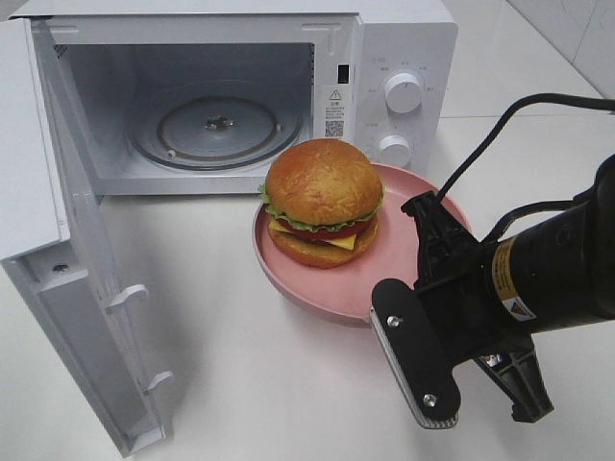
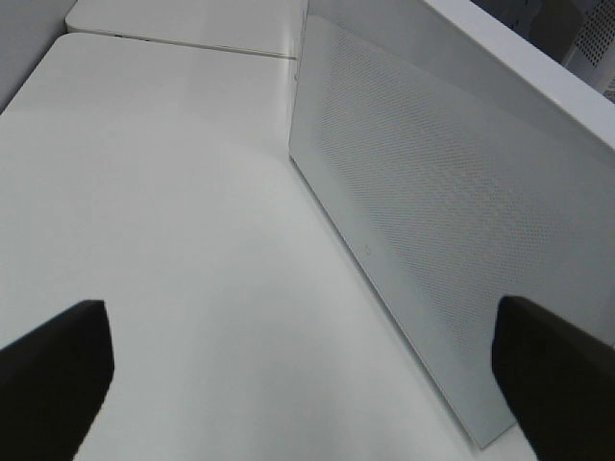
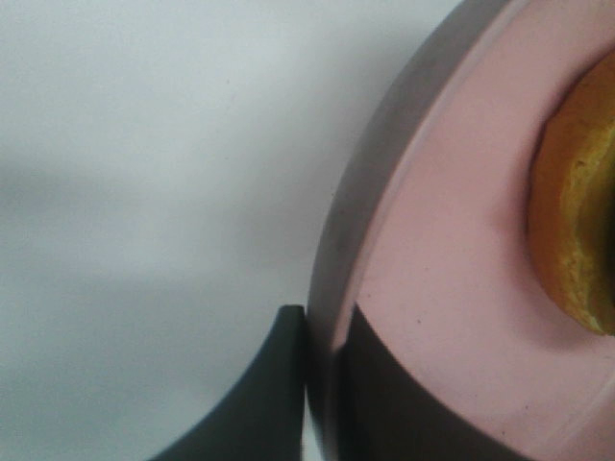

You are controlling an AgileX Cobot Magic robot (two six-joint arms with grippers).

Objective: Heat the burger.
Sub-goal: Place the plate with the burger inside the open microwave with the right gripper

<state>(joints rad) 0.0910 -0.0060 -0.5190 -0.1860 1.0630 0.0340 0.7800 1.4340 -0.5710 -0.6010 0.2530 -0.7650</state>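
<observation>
Squarely on a smooth, round pink plate [image 1: 394, 254], the burger [image 1: 323, 197]: glossy domed golden-brown bun over frilled green lettuce, red tomato and a yellow cheese corner, toward the back of the white worktop [image 1: 288, 384], just in front of the microwave [image 1: 404, 38] and outside it. Boxy matte white casing with two round knobs [image 1: 404, 92] stacked on the panel; cavity open, a clear ribbed glass turntable [image 1: 216, 127] inside. Door [image 1: 86, 288] swung out toward the worktop's left edge, hard plastic inner frame with two latch hooks [image 1: 130, 296], outer face finely dotted in the left wrist view. Right gripper [image 3: 325, 319] pinched narrow on the plate's raised rim at the side away from the door — one dark curved finger [image 3: 259, 394] against the outer side, the other on the inner slope, bun close by but apart from both. Bulky black arm [image 1: 557, 269] and cable [image 1: 500, 125] over the worktop's right side, hiding part of the rim. Left gripper [image 2: 307, 384] spread wide, holding nothing, blunt black fingertips [image 2: 53, 379] low over the worktop beside the door's outer face.
</observation>
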